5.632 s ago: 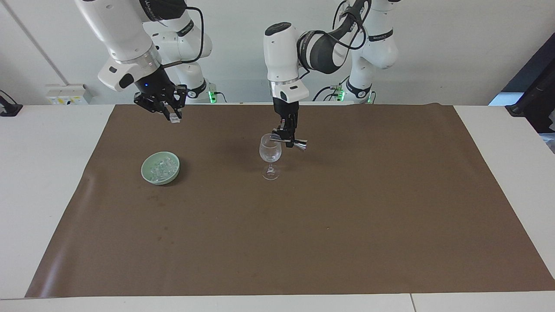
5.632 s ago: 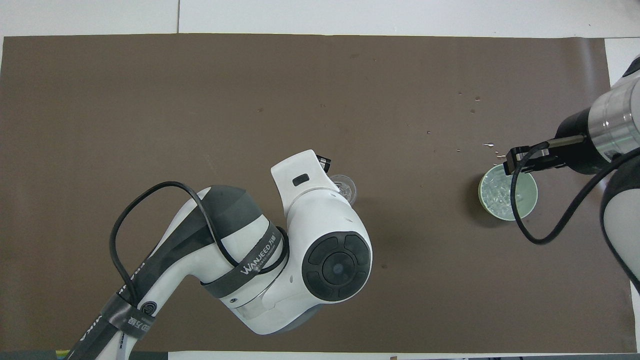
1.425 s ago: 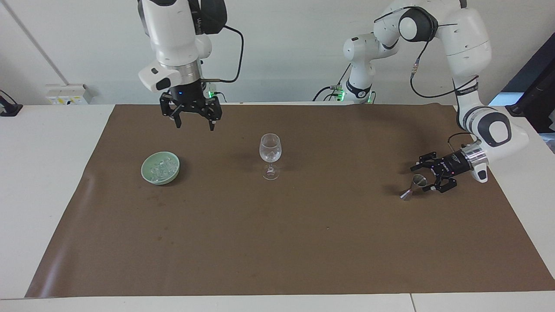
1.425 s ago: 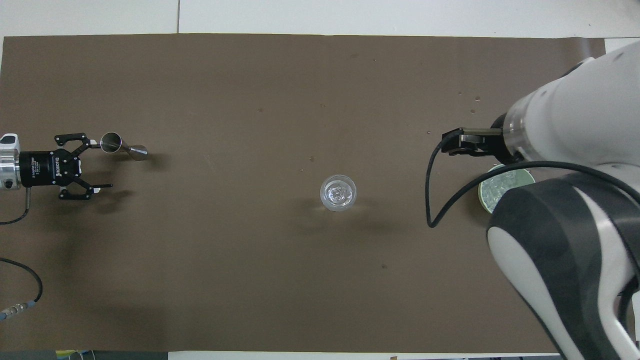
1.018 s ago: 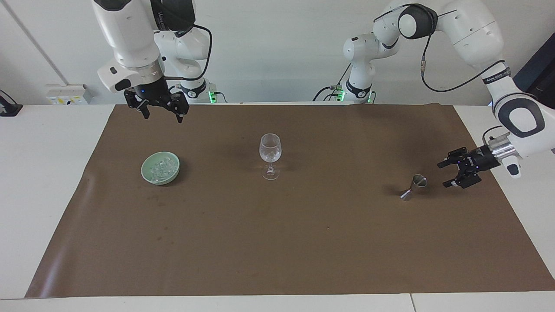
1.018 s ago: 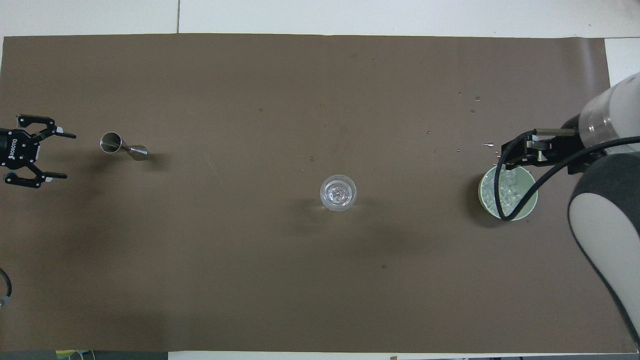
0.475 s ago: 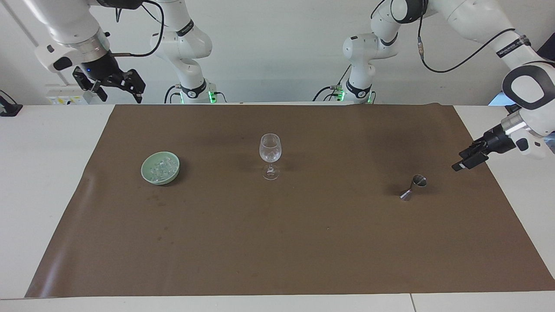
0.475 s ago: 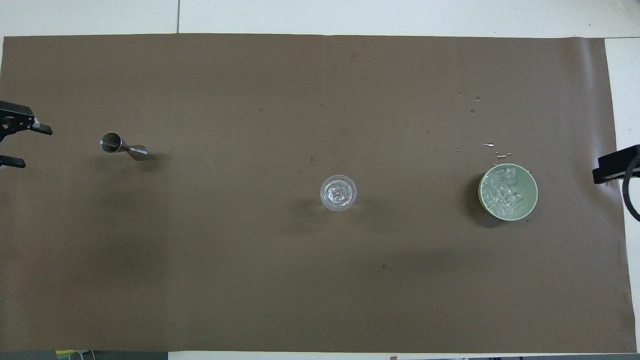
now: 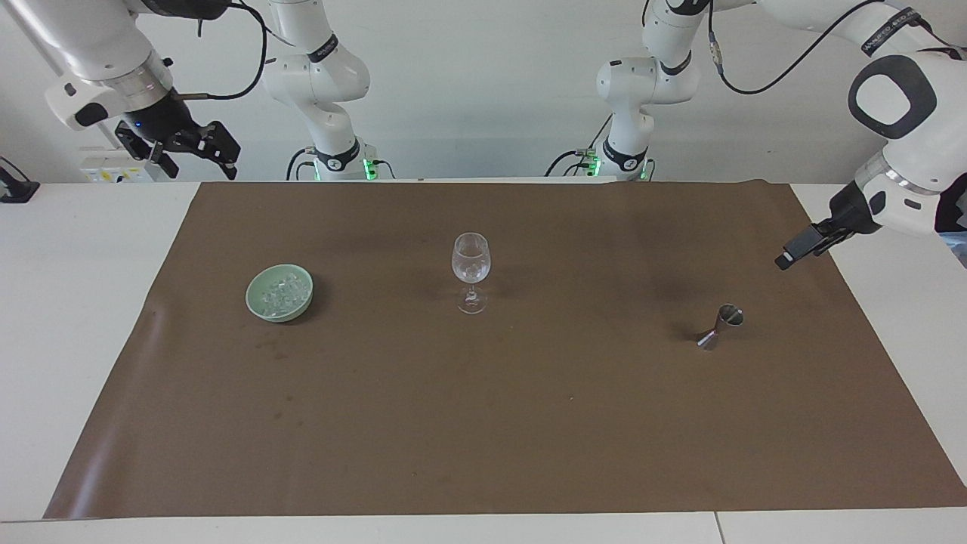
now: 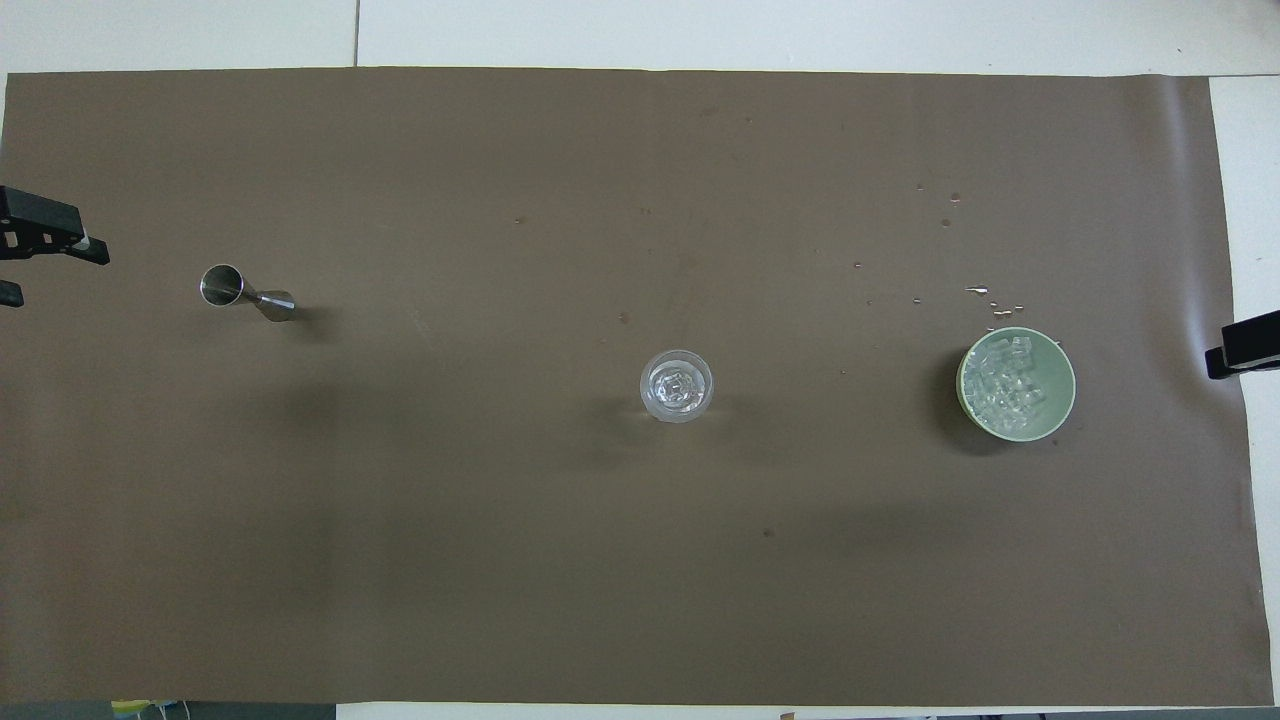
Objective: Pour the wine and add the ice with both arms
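Both grippers, left and right, hang empty off the mat. Right jaws spread; left too. Glass holds liquid and ice; task looks done.

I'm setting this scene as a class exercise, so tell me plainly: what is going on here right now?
Neither arm is handling anything. The left gripper hangs over the mat's edge at its own end, and the right gripper is raised at its end, fingers open and empty. The wine glass stands upright mid-mat. The green bowl holding the ice sits toward the right arm's end, and the metal jigger toward the left arm's end.
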You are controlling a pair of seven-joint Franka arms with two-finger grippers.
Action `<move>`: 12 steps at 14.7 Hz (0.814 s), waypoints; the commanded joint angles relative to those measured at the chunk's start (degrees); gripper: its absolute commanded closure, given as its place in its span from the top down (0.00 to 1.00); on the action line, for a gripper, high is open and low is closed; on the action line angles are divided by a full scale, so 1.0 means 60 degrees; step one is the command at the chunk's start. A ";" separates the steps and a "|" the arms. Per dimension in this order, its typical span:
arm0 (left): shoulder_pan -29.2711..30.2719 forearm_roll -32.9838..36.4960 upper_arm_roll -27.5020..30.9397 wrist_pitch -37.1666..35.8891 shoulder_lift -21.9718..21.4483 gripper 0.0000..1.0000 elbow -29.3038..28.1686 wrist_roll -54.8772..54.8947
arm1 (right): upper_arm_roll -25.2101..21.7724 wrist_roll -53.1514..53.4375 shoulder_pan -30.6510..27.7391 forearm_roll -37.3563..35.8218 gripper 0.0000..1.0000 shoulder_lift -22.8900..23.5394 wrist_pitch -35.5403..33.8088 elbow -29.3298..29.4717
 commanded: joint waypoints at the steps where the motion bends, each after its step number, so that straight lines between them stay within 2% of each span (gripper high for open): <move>1: 0.0751 0.1020 -0.1637 -0.0108 -0.0799 1.00 -0.0472 0.0334 | -0.0116 -0.0161 0.0074 0.0150 1.00 -0.0275 0.0308 -0.0402; 3: 0.1221 0.1184 -0.2446 -0.0240 -0.1267 1.00 -0.0750 0.0320 | 0.0000 -0.0117 0.0074 0.0150 1.00 -0.0275 0.0353 -0.0402; 7: 0.1120 0.1184 -0.2610 -0.0738 -0.2117 1.00 -0.1262 0.0320 | 0.0104 -0.0088 0.0074 0.0150 1.00 -0.0275 0.0368 -0.0402; 12: 0.0607 0.1199 -0.2493 -0.0869 -0.2251 1.00 -0.1205 0.0334 | 0.0118 -0.0088 0.0074 0.0150 1.00 -0.0275 0.0368 -0.0402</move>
